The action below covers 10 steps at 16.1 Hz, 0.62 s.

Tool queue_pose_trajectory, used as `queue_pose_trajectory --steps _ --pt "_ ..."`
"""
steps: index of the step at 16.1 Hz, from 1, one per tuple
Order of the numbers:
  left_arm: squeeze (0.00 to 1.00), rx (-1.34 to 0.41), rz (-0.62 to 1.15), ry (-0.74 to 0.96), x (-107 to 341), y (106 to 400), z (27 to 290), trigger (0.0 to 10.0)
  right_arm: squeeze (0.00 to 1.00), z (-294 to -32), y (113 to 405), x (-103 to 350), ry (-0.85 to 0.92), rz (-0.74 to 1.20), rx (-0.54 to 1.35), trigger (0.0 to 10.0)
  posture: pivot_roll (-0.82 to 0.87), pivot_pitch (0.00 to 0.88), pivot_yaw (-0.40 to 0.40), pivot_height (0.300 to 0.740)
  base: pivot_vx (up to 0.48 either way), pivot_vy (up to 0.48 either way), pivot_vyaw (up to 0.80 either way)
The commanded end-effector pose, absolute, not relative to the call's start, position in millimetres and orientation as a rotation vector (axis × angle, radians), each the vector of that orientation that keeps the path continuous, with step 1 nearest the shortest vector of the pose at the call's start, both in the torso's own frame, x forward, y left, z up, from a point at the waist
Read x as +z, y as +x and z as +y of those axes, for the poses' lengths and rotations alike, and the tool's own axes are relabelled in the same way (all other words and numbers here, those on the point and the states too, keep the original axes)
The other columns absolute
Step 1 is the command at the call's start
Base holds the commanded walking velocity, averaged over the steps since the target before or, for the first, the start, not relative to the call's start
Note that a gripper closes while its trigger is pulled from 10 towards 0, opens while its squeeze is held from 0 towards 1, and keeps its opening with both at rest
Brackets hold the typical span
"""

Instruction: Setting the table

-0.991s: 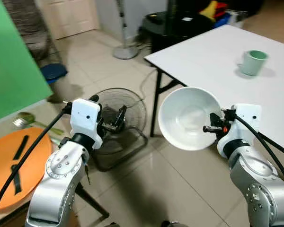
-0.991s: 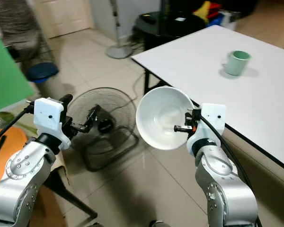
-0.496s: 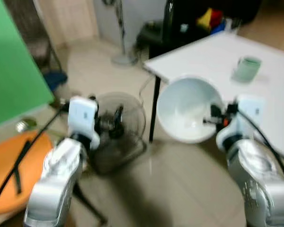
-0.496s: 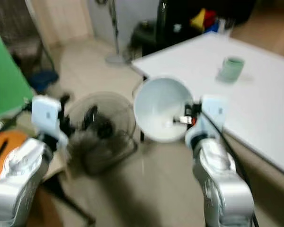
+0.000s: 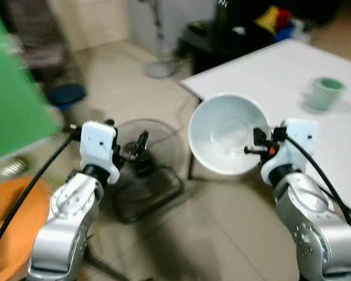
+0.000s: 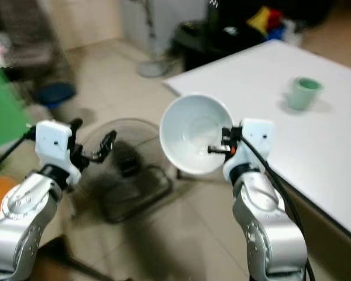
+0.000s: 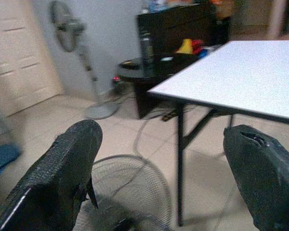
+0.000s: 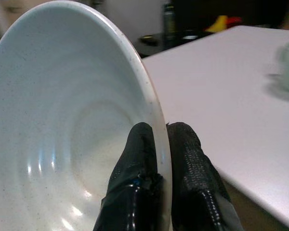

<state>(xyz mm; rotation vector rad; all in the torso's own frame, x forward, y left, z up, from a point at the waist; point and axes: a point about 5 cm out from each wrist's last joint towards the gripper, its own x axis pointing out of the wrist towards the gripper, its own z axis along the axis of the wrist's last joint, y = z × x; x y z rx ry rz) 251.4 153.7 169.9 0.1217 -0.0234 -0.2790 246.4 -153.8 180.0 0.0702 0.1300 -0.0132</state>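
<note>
**Currently: bowl in transit, table corner drawing nearer**

Head views: the right gripper (image 5: 258, 150) pinches the white bowl (image 5: 225, 133) by its rim, held above the floor just short of the white table (image 5: 269, 76). Against a second ago, the table and green cup (image 5: 325, 93) sit closer in frame, so the camera has advanced; placement looks near.

Left wrist view: the left gripper (image 7: 164, 187) is spread wide, empty, above a floor fan (image 7: 127, 202).

Right wrist view: fingers (image 8: 188, 159) clamp the bowl's rim, as before.

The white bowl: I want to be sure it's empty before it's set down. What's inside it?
Nothing shows inside the white bowl. One finger of the right gripper pinching its rim covers a small patch.
</note>
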Motion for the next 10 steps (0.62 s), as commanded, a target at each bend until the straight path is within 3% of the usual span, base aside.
queue_pose_trajectory --steps 1,4,10 --pt "0.00 -0.304 -0.033 0.116 171.9 250.2 147.8 10.0 0.00 -161.3 245.1 187.1 0.065 0.085 -0.048 10.0 0.09 0.000 0.046 0.740 0.334 0.000 0.00" --pt "0.00 -0.320 -0.027 0.109 167.4 247.4 144.6 10.0 0.00 -164.0 243.0 183.5 0.073 0.103 -0.062 10.0 0.08 0.000 0.033 0.740 0.330 0.000 0.00" --pt "0.00 -0.334 -0.023 0.113 160.4 251.2 140.6 10.0 0.00 -167.3 242.7 183.0 0.071 0.113 -0.054 10.0 0.06 0.000 0.032 0.740 0.331 0.000 -0.80"
